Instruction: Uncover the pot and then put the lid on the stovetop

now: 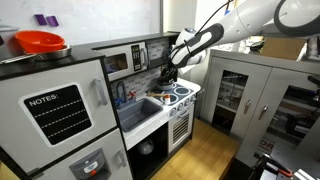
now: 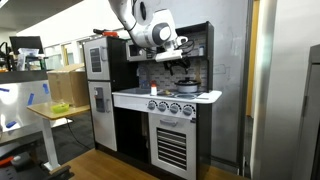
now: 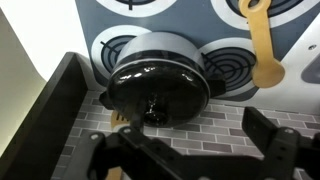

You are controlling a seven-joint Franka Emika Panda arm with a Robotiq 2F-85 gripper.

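The small silvery-grey pot (image 3: 172, 42) stands on a burner of the white stovetop (image 3: 190, 15), covered by a dark glossy lid (image 3: 150, 85) with a knob in its middle. My gripper (image 3: 190, 135) is open and empty, with its fingers on either side just short of the lid, over the brick-pattern backsplash. In both exterior views the gripper (image 1: 168, 72) (image 2: 181, 63) hangs a little above the pot (image 1: 184, 90) (image 2: 187, 87) at the back of the stovetop (image 1: 180, 97).
A wooden spoon (image 3: 262, 45) lies across the neighbouring burner. The grey sink basin (image 1: 140, 110) is beside the stove. A red-orange bowl (image 1: 40, 42) sits on the toy fridge. A dark side wall (image 3: 50, 110) borders the stove.
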